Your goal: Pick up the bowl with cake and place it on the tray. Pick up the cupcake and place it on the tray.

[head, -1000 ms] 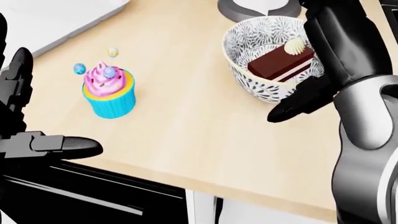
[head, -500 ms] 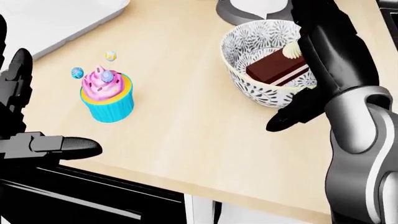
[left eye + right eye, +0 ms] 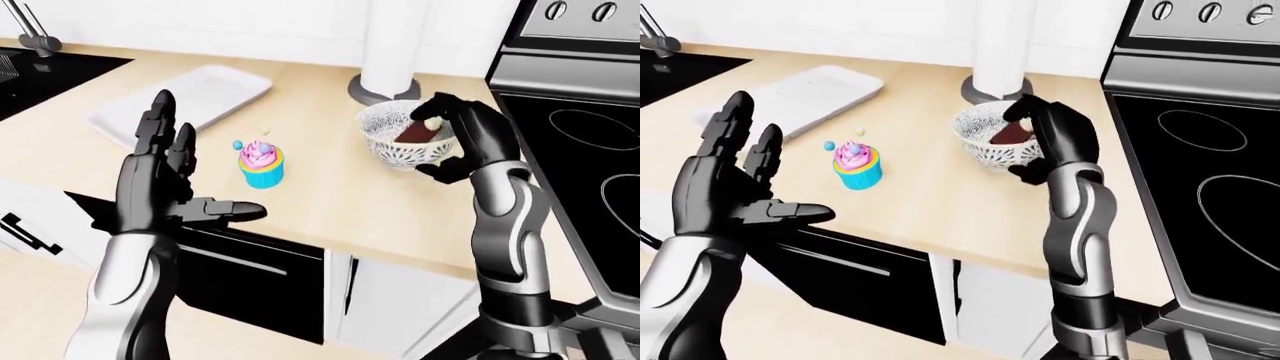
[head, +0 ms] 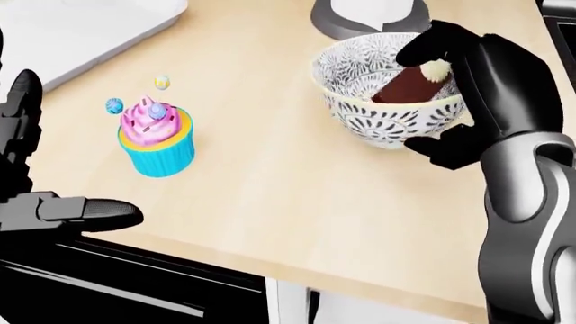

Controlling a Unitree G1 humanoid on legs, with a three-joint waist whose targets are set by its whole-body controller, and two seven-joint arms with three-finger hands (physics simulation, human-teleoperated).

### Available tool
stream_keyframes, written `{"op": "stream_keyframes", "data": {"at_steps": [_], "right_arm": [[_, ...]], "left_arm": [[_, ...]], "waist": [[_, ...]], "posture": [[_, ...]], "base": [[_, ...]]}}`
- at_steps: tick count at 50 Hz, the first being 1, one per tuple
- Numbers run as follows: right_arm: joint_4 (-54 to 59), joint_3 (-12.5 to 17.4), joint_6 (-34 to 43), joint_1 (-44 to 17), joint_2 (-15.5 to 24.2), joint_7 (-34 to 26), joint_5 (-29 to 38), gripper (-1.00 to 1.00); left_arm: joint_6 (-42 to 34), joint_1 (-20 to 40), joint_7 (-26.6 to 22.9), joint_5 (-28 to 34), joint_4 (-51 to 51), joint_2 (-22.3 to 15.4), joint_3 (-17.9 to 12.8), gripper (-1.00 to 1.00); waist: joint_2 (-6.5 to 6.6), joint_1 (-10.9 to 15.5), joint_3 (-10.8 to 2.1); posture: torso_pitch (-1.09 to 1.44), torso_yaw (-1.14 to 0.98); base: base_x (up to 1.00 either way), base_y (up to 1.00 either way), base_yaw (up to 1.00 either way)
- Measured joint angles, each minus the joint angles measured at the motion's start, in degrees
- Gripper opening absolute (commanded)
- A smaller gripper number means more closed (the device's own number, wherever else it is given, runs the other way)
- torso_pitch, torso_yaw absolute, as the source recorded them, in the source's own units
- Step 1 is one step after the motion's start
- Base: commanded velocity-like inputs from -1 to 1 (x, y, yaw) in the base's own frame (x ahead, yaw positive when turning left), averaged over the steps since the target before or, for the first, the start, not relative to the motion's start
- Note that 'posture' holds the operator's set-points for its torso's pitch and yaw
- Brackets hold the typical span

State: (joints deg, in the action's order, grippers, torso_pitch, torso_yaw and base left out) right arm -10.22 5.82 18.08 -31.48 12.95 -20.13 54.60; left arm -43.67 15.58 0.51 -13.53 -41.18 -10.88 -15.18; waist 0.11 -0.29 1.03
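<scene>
So, sitting on a light wood counter (image 4: 270, 202): patterned bowl (image 4: 378, 121) with a slab of chocolate cake (image 4: 410, 84) inside, over toward the right of the head view. Got the right hand (image 4: 468, 88) wrapped around the bowl's right side, fingers (image 4: 423, 44) curled over the rim and down onto the cake, thumb (image 4: 446, 152) tucked under the outer wall. Looks like a proper clamp on the rim, though can't tell if the bowl's bottom is off the counter or resting on it.

Over to the left, well apart from the bowl: cupcake (image 4: 154, 138) with a blue wrapper and pink frosting, standing upright. Couple of small round candy bits (image 4: 114, 104) showing just above and beside the frosting.

Left hand (image 3: 165, 187) held up near the counter's lower edge in the left-eye view, palm open, fingers (image 3: 158, 124) straight and pointing up, slightly spread, thumb (image 3: 230, 211) sticking out sideways toward the cupcake. Not touching anything, holding nothing.

White tray (image 3: 185, 101) lying flat at the upper left of the counter, beyond the cupcake. Up behind the bowl, just beside it: white upright roll on a gray round base (image 3: 385, 60). Black stovetop (image 3: 1200, 172) off to the right, dark sink (image 3: 45, 71) at far left, black oven-looking front (image 3: 250, 277) below the counter edge.
</scene>
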Motion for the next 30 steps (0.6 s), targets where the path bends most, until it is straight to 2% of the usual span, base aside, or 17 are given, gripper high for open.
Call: {"op": "stream_keyframes", "data": {"at_steps": [2,3,4,7,21,30], "right_arm": [[0.0,0.5,0.0,0.2,0.2,0.2,0.5,-0.59],[0.1,0.6,0.1,0.4,0.2,0.3,0.7,-0.65],[0.0,0.8,-0.1,0.5,0.2,0.7,0.5,-0.87],[0.0,0.4,-0.5,1.0,0.1,0.9,0.8,-1.00],[-0.2,0.0,-1.2,1.1,0.2,-1.0,0.3,-1.00],[-5.6,0.0,2.0,-0.1,1.7,-8.5,-1.3,-1.00]], "left_arm": [[-0.2,0.0,0.1,-0.7,0.0,0.1,-0.3,1.00],[-0.3,0.0,0.2,-1.0,-0.1,0.0,-0.5,1.00],[-0.3,0.0,0.4,-1.3,-0.1,0.0,-0.5,1.00],[0.1,0.0,0.5,-1.9,0.2,-0.2,-0.2,1.00],[1.0,-0.4,0.7,-2.0,0.9,-0.2,0.3,1.00],[0.0,0.3,0.9,-2.3,0.3,-0.5,0.0,1.00]], "waist": [[-0.11,-0.1,-0.16],[-0.14,-0.2,-0.21],[-0.11,-0.3,-0.25],[-0.05,-0.3,-0.37],[-0.16,-0.4,-0.14],[0.05,-0.1,0.96]], "posture": [[0.00,0.00],[0.00,0.00],[0.00,0.00],[0.00,0.00],[0.00,0.00],[0.00,0.00]], "base": [[0.00,0.00,0.00],[0.00,0.00,0.00],[0.00,0.00,0.00],[0.00,0.00,0.00],[0.00,0.00,0.00],[0.00,0.00,0.00]]}}
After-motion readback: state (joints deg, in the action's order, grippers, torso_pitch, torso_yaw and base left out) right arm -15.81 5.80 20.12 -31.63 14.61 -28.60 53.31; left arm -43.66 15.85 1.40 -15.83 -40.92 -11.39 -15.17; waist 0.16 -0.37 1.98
